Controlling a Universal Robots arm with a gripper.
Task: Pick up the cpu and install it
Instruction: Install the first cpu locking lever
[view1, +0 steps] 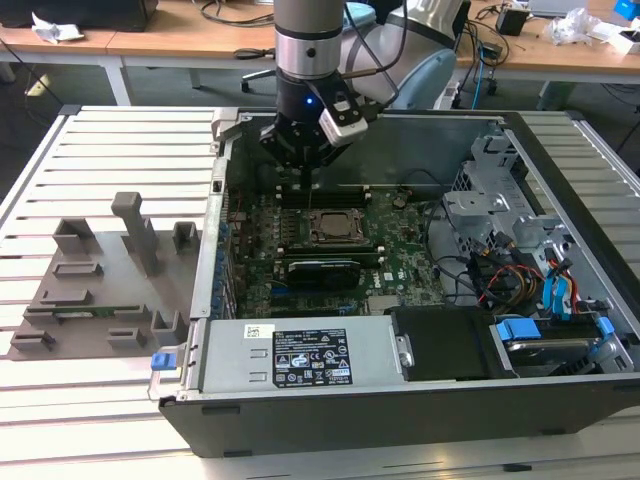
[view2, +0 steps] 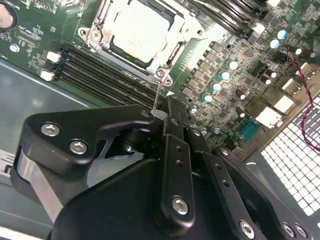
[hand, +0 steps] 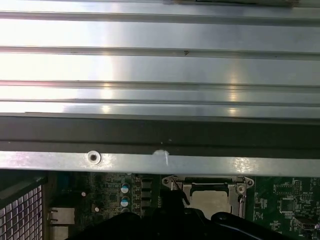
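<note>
The gripper (view2: 162, 114), with its black linkages crowding the foreground of the second wrist view, is hovering just over the motherboard (view2: 235, 95), beside the memory slots (view2: 100, 80). It is closed. No chip is showing in its hold.

The cpu (view2: 140, 30) is lying flat inside the socket frame (view2: 165, 62), its pale metal top facing up. In the exterior view the gripper (view1: 306, 168) is hanging inside the open case (view1: 560, 420), and the cpu (view1: 335, 228) is sitting at about five o'clock from it, near but apart. The power supply (view1: 300, 355) is lying at six o'clock from the socket. The grey holder blocks (view1: 135, 235) are standing out at nine o'clock on the slatted table (view1: 100, 420).

Judging from this, the carrying part is looking finished: the chip is appearing seated squarely in its socket. Whether the frame is latched over it is not something the pictures are settling.

The second wrist view is giving the chip's seating and the frame's screws in detail. The exterior view is giving the arm's height and the holder blocks. The first wrist view is looking along the case wall (hand: 150, 162) to the table slats beyond, and is catching the cpu (hand: 212, 200).
</note>
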